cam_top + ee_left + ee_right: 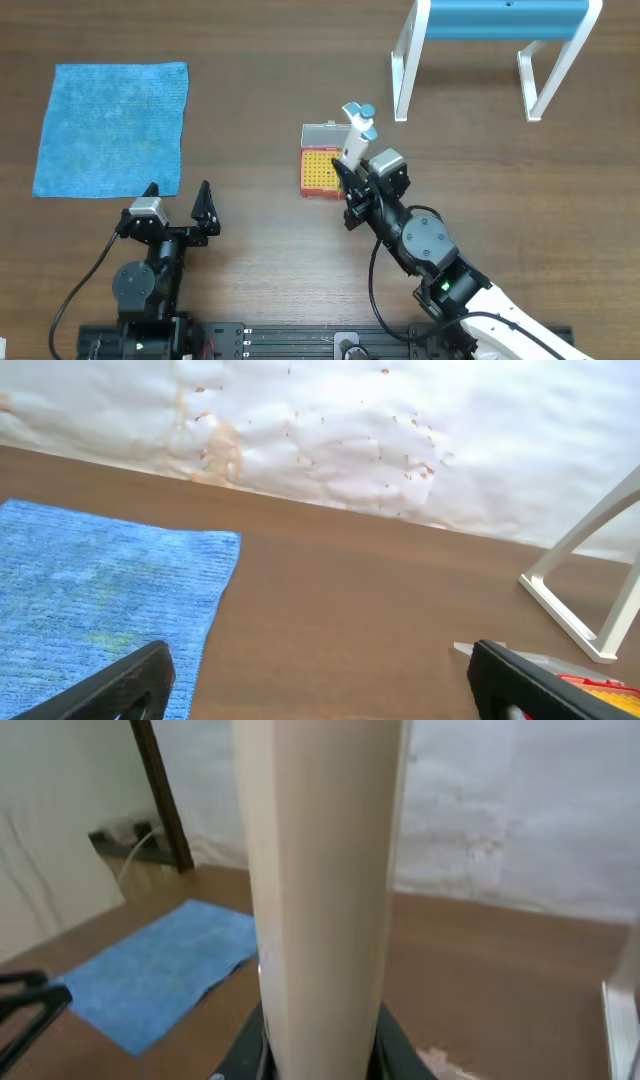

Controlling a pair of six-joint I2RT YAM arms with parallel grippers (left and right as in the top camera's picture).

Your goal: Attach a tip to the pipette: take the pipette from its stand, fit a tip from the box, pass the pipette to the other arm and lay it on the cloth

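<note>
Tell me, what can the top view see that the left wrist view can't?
Top view's extras: the pipette, gripped by the right gripper, and both arms' bases. Left wrist view's extra: the stained white wall. Both share the blue cloth, the tip box, the stand and the open left gripper.

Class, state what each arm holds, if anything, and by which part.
On the right gripper the jaws clamp the pipette by its white barrel, below the blue-capped head. The left gripper, jaws open, holds nothing.

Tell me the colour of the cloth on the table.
The cloth is plain light blue, clearest in the top view.
</note>
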